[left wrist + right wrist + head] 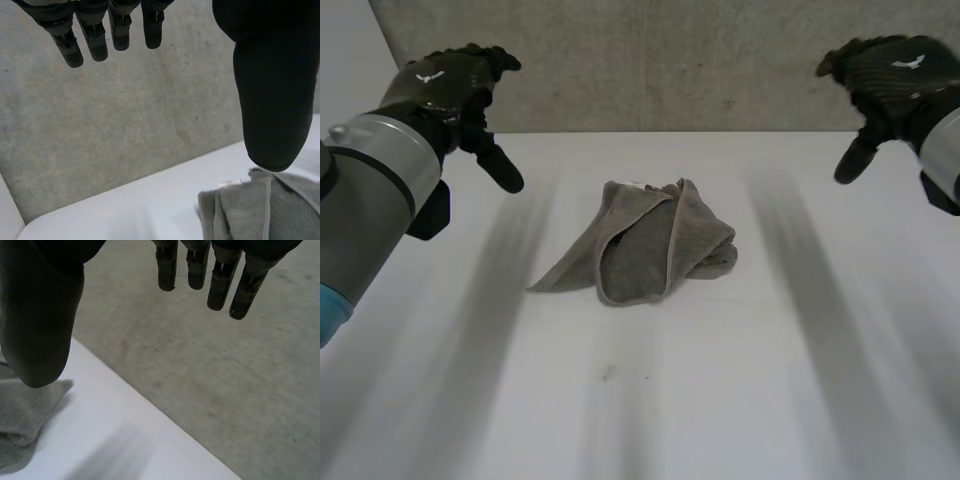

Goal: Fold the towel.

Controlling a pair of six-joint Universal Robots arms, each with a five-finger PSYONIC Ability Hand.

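Both L hand & R hand hover empty, fingers slack, flanking towel, crumpled, not folded.

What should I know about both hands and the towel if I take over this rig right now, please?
Left hand: open, fingers relaxed, holding nothing, off to the towel's far left and not touching it.
Right hand: open, empty, off to the towel's far right, also clear of it.
Towel: grey, lying in a loose crumpled heap near the middle of the white table, with layers lapped unevenly over each other.
Done: no tidy fold shows.
Left: spread the towel flat, then fold it; neither hand has hold of it.
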